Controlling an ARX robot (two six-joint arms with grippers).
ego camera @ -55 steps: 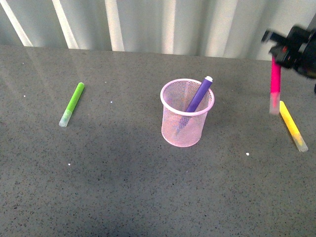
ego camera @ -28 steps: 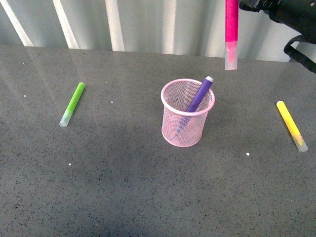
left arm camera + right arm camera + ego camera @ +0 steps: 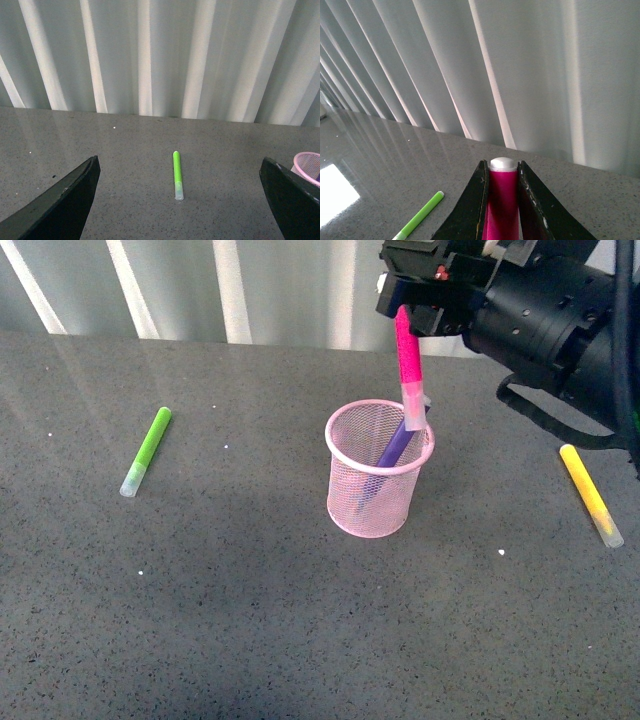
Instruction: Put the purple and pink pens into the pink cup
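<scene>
The grey table (image 3: 200, 620) carries the pink cup (image 3: 379, 470) at its middle, the purple pen (image 3: 396, 445) leaned inside it. A yellow marker (image 3: 590, 494) lies right, a lime-green marker (image 3: 146, 451) left. The pink pen (image 3: 408, 370) is clamped near-vertical, cap down, over the rim by the right gripper (image 3: 502, 197). The left gripper (image 3: 177, 200) is spread wide, holding nothing.

The cup (image 3: 379, 468) stands mid-tabletop (image 3: 250, 620) with one pen (image 3: 392, 453) leaning inside it. Above its far rim hangs a second pen (image 3: 408, 368), nearly upright, clamped in the right end effector (image 3: 403, 312). One marker (image 3: 146, 451) lies well left of the cup; another marker (image 3: 591, 494) lies well right.
</scene>
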